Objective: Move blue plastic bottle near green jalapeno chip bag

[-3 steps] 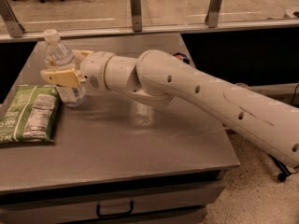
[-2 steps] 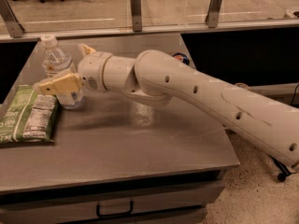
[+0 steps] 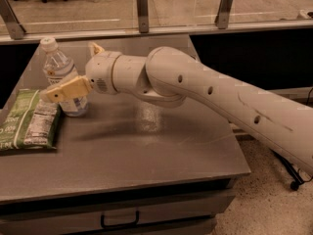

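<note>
Table (image 3: 146, 151): one bottle (image 3: 57, 68), one chip bag (image 3: 28, 122); hand (image 3: 69, 71) at bottle.

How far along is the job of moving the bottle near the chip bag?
Done: the bottle stands upright beside the chip bag. In hand: the gripper sits open at the bottle, not gripping it. Left: probably only drawing the arm clear.

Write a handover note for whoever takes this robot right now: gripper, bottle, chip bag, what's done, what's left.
Gripper: open, at the blue plastic bottle, one finger crossing in front of it.
Bottle: upright on the table, right beside the green jalapeno chip bag, which lies flat.
Done: bottle looks placed near the bag.
Left: probably just back the arm away without tipping the bottle.
</note>
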